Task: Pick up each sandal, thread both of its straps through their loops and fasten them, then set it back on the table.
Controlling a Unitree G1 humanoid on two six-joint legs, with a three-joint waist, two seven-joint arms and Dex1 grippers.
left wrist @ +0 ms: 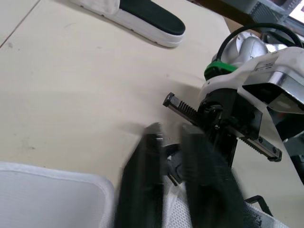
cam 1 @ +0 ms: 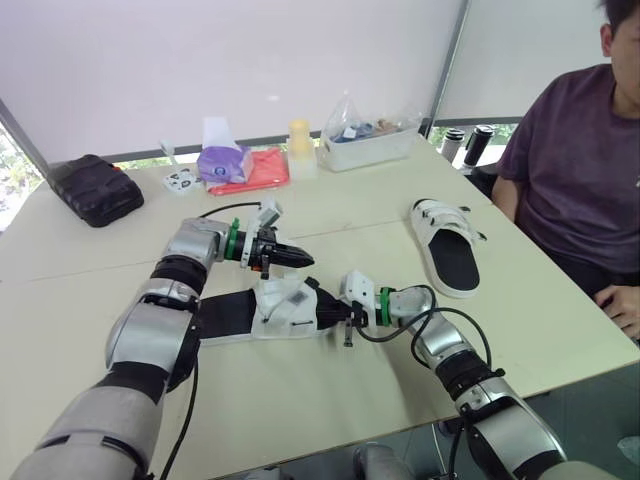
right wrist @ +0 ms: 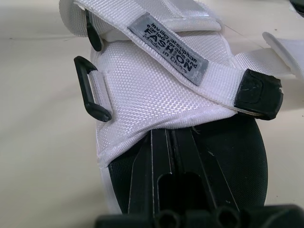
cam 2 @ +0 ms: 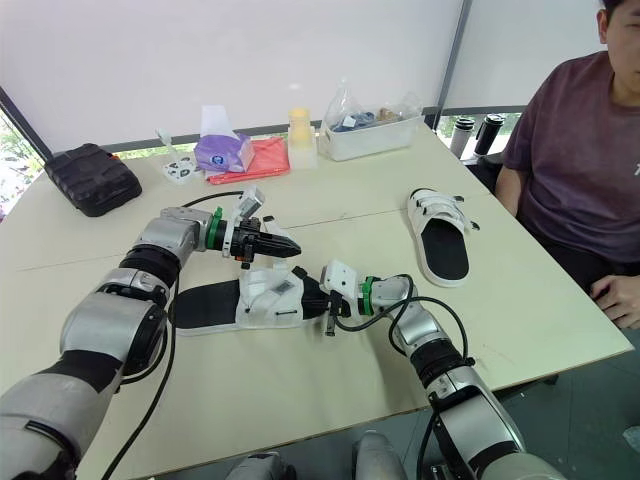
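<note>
I'm working the near sandal (cam 1: 278, 306), which lies flat on the counter (cam 1: 330, 405) in the centre of the head view, heel toward the left edge. The second sandal (cam 1: 452, 262) sits well apart at right, near the seated person (cam 1: 580, 150), and I judge it a later job.

My right gripper (cam 1: 338, 314) is at the toe end. Its fingers (right wrist: 156, 166) are pressed together and lie on the black footbed (right wrist: 228, 156) with their tips tucked under the edge of the white upper. The left gripper (cam 1: 298, 258) hovers just above the sandal, and its fingers (left wrist: 142, 185) are a narrow slit apart with nothing between them.

As I read it, the step is getting the black-tipped strap end (right wrist: 259, 92) into the black loop (right wrist: 90, 90). The two sit on opposite sides of the upper, so the strap looks unthreaded. I'd let the right fingers pin or lift the toe so the sandal can't slide. Then I'd widen the left fingers, pinch the strap just behind its stiff tip, and feed it square to the loop's opening.

The upper is coarse woven webbing, soft and likely to fold. A grey label (right wrist: 168, 45) is sewn across one band. The strap tip looks like moulded rubber, firm enough to steer. The loop is thin, rigid and rectangular, stands slightly off the fabric, and will tip if nudged. The footbed is smooth and matte.
</note>
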